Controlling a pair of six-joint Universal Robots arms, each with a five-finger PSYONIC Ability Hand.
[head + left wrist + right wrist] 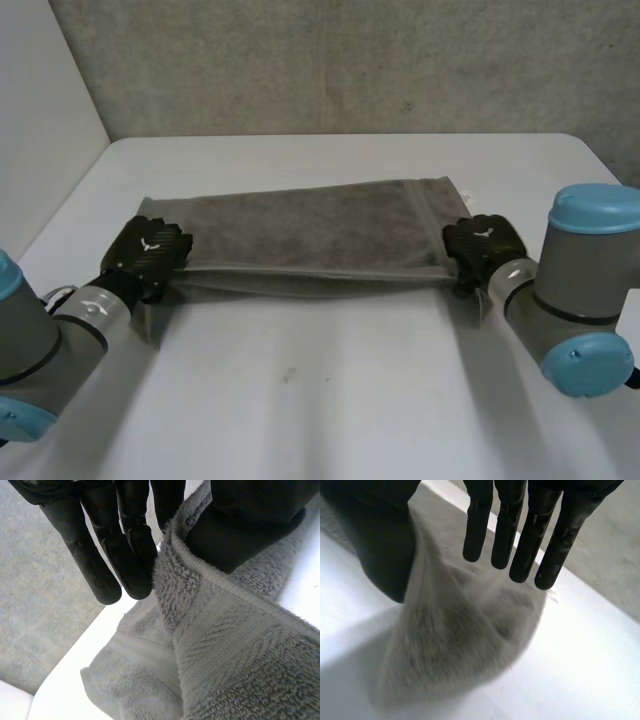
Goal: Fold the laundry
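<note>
Towel (300,235) ends pinched, thumb against straight fingers, plain in wrist views, hidden in head view: left hand (150,255) nine o'clock, right hand (482,245) three.

A towel (300,235) is held between left hand (150,255) and right hand (482,245).

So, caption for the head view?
Black left hand and right hand pinch the ends of a grey terry towel on a white table.
</note>
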